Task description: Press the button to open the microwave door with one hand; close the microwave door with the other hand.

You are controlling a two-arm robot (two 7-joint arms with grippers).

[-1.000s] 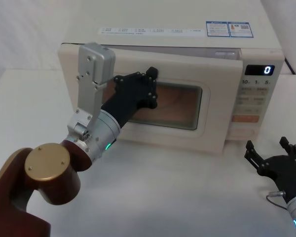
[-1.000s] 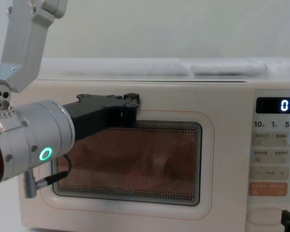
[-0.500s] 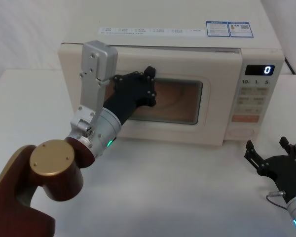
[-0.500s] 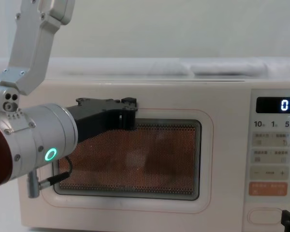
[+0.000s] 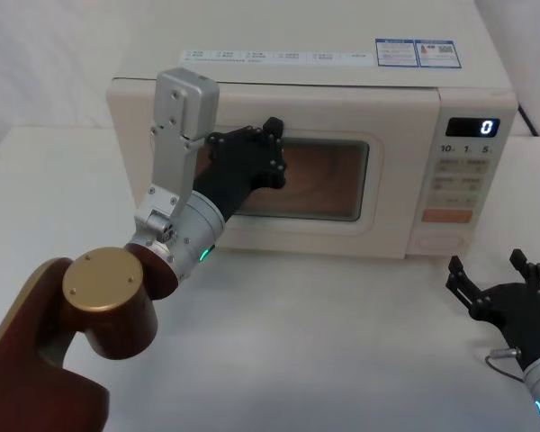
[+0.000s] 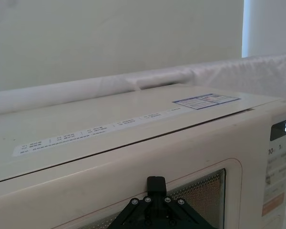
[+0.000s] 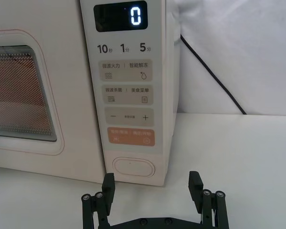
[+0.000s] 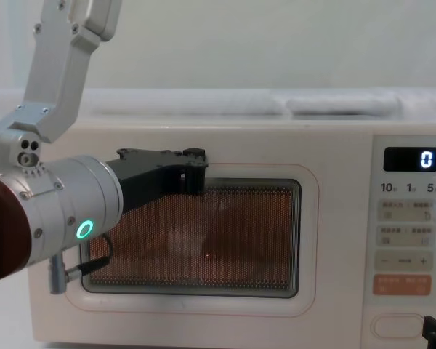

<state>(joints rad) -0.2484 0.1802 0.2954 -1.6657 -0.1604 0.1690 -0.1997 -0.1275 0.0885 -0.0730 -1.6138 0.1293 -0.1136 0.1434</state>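
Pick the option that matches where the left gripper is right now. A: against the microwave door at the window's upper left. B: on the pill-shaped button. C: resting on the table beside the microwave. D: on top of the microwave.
A: the left gripper is against the microwave door at the upper left of its window, while the right gripper sits low on the table, short of the button.

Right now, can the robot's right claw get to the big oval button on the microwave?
Probably yes. The right claw hangs open above the table, straight in front of the button, with nothing between them. The left claw is over at the microwave door, out of the way.
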